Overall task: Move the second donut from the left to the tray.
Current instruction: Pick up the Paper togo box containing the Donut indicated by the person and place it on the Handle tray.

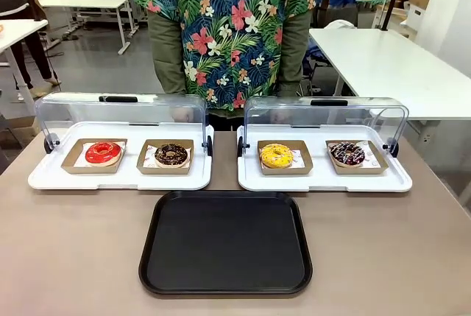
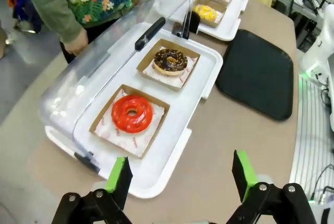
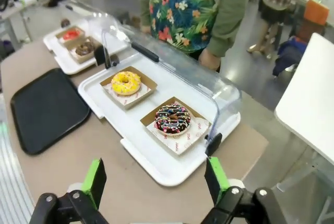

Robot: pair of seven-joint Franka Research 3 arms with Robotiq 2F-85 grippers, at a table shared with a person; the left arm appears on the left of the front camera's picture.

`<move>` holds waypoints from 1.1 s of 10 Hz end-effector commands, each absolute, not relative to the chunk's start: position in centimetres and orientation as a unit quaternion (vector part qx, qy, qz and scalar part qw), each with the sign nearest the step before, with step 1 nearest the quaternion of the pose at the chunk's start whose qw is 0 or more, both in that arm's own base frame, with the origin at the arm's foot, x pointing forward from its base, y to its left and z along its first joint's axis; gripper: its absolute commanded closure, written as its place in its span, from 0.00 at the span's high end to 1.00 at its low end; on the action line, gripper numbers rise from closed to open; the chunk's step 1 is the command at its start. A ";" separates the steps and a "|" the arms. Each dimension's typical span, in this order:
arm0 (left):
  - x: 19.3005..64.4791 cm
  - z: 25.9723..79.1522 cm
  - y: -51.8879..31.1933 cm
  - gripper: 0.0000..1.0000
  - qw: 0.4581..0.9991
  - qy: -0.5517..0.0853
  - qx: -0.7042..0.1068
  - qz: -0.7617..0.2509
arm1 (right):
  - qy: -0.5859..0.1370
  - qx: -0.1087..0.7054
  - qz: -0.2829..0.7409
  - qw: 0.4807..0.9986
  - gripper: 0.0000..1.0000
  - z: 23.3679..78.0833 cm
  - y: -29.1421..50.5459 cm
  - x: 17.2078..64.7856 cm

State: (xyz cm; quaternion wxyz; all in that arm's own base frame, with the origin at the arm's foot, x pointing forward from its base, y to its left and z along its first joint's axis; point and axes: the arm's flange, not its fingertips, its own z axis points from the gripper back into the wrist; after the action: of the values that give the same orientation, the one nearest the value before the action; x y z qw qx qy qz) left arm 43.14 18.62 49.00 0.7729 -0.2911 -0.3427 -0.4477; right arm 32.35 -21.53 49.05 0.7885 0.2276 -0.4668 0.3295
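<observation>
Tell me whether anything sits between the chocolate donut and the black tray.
Only the front edges of its holder and the white display tray do. The chocolate donut sits in its cardboard holder with the clear lid swung open behind it, and the black tray lies in front.

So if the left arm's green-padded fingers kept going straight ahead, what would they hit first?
Probably the near rim of the white plastic display tray, just before the red-iced ring donut; depth is hard to judge.
</observation>
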 end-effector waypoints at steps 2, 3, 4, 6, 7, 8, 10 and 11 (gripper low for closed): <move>40.8 46.1 20.0 1.00 0.749 -0.380 -0.289 -0.459 | -0.486 0.228 0.338 0.773 1.00 47.7 -22.5 30.4; 39.7 45.6 19.7 1.00 0.741 -0.389 -0.287 -0.466 | -0.494 0.226 0.350 0.763 1.00 47.4 -22.5 29.8; 39.2 45.9 19.3 1.00 0.732 -0.397 -0.287 -0.473 | -0.508 0.228 0.356 0.751 1.00 47.1 -22.6 29.3; 38.9 46.1 18.8 1.00 0.728 -0.406 -0.287 -0.473 | -0.524 0.227 0.363 0.736 1.00 46.5 -22.9 28.8; 38.9 45.5 18.7 1.00 0.723 -0.409 -0.286 -0.477 | -0.525 0.225 0.363 0.736 1.00 46.6 -22.8 28.3; 38.8 45.1 18.8 1.00 0.717 -0.416 -0.289 -0.479 | -0.526 0.225 0.364 0.735 1.00 46.6 -22.8 28.4; 39.0 44.8 18.9 1.00 0.697 -0.434 -0.287 -0.493 | -0.530 0.224 0.362 0.733 1.00 46.8 -23.0 28.2; 38.8 44.7 19.0 1.00 0.694 -0.438 -0.284 -0.496 | -0.530 0.224 0.361 0.734 1.00 46.7 -23.0 28.2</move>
State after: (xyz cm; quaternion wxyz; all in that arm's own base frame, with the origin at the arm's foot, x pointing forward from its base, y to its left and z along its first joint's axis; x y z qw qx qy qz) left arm 39.09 18.81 45.11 0.7119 -0.2819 -0.4171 -0.4897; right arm 28.27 -23.17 46.71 0.7398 0.2306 -0.5230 0.3551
